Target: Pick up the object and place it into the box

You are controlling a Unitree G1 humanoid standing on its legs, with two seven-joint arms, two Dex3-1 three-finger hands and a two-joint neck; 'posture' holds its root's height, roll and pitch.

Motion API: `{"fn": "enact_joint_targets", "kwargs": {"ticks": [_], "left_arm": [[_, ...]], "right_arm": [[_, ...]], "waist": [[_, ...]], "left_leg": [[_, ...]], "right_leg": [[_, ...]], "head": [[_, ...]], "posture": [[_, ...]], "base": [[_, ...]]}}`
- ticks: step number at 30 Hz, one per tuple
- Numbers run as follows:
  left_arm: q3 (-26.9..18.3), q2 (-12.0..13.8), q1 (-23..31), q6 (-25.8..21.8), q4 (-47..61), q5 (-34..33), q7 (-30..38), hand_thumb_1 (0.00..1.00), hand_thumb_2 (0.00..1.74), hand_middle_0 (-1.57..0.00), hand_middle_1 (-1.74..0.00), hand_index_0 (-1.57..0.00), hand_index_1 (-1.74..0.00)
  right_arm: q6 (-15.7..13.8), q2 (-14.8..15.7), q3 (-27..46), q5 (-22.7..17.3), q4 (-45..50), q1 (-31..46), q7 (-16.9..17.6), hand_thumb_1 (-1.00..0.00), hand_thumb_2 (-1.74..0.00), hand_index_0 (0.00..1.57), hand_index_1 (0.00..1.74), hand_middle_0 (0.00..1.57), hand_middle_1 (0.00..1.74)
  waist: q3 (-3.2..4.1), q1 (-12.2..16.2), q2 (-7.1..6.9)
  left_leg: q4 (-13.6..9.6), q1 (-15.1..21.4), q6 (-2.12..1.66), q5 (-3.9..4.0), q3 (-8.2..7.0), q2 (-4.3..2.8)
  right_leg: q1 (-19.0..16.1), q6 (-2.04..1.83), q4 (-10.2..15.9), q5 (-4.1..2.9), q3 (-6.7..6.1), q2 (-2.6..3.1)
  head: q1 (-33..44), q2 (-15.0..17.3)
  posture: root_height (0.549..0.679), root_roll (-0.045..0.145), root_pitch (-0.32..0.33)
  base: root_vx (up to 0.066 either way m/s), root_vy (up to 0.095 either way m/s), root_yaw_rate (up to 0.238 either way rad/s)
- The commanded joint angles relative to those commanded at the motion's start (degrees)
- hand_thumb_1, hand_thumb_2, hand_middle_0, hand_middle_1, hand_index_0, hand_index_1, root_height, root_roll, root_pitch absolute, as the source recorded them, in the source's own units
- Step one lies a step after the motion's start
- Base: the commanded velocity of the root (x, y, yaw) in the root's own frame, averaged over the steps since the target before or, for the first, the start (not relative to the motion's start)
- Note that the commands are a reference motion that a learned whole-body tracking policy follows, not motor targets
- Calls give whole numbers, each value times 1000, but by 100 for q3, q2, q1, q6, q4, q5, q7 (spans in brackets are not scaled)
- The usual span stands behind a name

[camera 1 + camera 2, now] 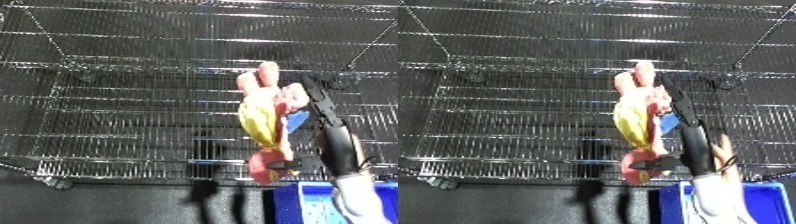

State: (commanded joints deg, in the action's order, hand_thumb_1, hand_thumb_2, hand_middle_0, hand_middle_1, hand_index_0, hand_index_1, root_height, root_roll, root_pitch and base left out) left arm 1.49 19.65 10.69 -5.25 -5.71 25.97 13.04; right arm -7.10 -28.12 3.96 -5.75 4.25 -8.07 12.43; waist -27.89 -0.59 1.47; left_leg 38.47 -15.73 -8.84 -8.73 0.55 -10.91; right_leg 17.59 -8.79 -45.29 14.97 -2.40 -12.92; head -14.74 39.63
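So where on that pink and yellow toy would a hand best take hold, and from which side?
Probably around the yellow middle, coming from the robot's right, as the right hand is placed now. The toy hangs long and upright over the wire shelf, narrower than its pink ends, so the fingers can run alongside it with the thumb low.

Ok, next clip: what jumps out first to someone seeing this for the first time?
The pink and yellow toy, held up at centre right in front of the wire shelving, catches the eye first. The robot's right hand grips it from the right side, thumb curled under its lower end. Below, at the bottom right corner, sits the blue bin.
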Motion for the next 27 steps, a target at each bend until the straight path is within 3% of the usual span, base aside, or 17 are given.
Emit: {"fn": "enact_joint_targets", "kwargs": {"ticks": [10,15,20,27], "left_arm": [[-51,131,52,-75,24,106,23,1000,1740,-1570,-1740,-1570,-1740],[46,206,67,-150,54,208,33,1000,1740,-1570,-1740,-1570,-1740],[243,273,69,-219,98,292,4,1000,1740,-1570,-1740,-1570,-1740],[438,358,74,-280,161,388,-32,1000,1740,-1570,-1740,-1570,-1740]], "right_arm": [[175,-627,-149,33,-781,-484,3,0,0,0,0,0,0],[421,-935,-481,31,-1395,-940,2,0,0,0,0,0,0],[560,-1062,-948,27,-2302,-1596,56,0,0,0,0,0,0],[539,-1053,-1559,-101,-3663,-2490,-2,0,0,0,0,0,0]], "waist": [[-61,-95,35],[-139,-192,124],[-187,-296,251],[-190,-415,403]], "left_leg": [[28,-79,12,-18,31,28],[81,-166,14,-12,59,69],[129,-293,17,-8,85,113],[162,-493,13,14,102,148]], "right_leg": [[137,-16,-24,-58,-31,-31],[258,-17,-83,-82,-48,-51],[406,-24,-135,-103,-63,-71],[629,-38,-184,-144,-77,-96]], "head": [[-429,-25],[-709,-116],[-978,-261],[-1250,-357]], "posture": [[622,37,-169],[621,37,-164],[620,39,-151],[619,40,-126]], "base": [[15,2,5],[12,-2,19],[6,3,10],[-1,9,6]]}}
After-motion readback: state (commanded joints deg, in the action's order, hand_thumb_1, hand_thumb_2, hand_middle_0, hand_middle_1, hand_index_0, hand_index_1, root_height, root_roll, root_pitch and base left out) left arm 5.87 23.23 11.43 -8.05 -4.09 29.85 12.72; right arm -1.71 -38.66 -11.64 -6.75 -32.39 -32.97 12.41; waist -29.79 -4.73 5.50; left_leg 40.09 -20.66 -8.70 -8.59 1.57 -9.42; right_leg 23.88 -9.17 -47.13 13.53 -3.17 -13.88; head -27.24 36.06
